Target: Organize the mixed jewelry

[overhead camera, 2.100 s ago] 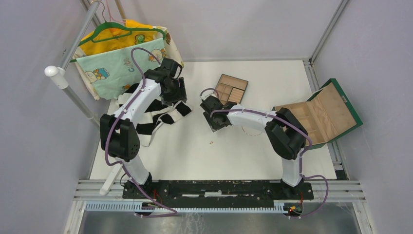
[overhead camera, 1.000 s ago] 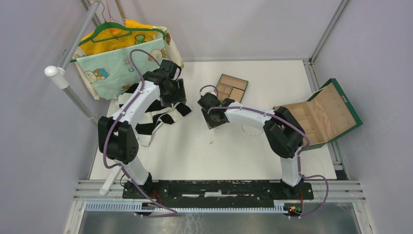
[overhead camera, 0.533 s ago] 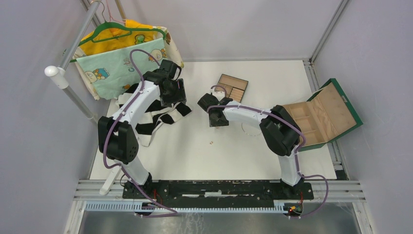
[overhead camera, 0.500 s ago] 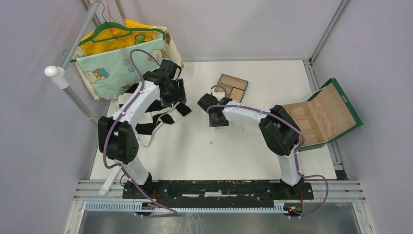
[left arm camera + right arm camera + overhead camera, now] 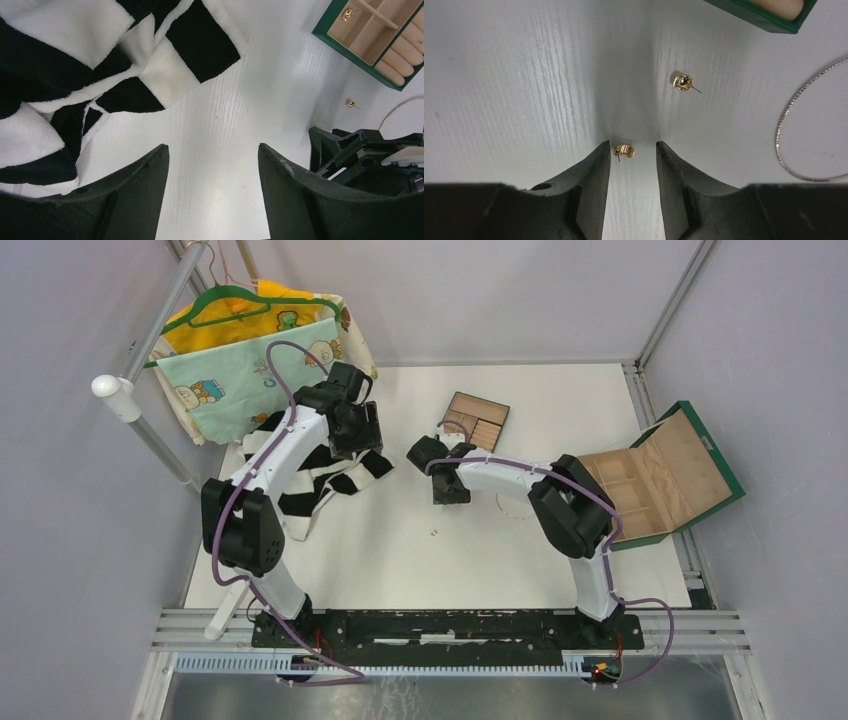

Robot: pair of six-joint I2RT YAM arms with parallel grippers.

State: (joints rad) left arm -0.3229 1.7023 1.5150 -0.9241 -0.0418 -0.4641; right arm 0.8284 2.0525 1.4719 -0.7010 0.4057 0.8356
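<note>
In the right wrist view a small gold earring point(image 5: 624, 151) lies on the white table between the tips of my right gripper point(image 5: 632, 146), which is open and straddles it without touching. A gold stud point(image 5: 683, 81) lies just beyond, and the thin silvery hoop point(image 5: 778, 135) lies to the right. From above, my right gripper point(image 5: 447, 492) sits near the small tan tray point(image 5: 476, 420). Another gold piece point(image 5: 435, 532) lies nearer the bases. My left gripper point(image 5: 212, 150) is open and empty above bare table. A gold piece point(image 5: 348, 13) sits in the tray.
A black-and-white cloth point(image 5: 320, 465) lies under the left arm. An open green box with tan lining point(image 5: 660, 475) stands at the right. Clothes on a hanger point(image 5: 250, 350) hang from a rack at the back left.
My right gripper has shifted slightly toward the near side by the tray and turned. The left arm has barely moved.
</note>
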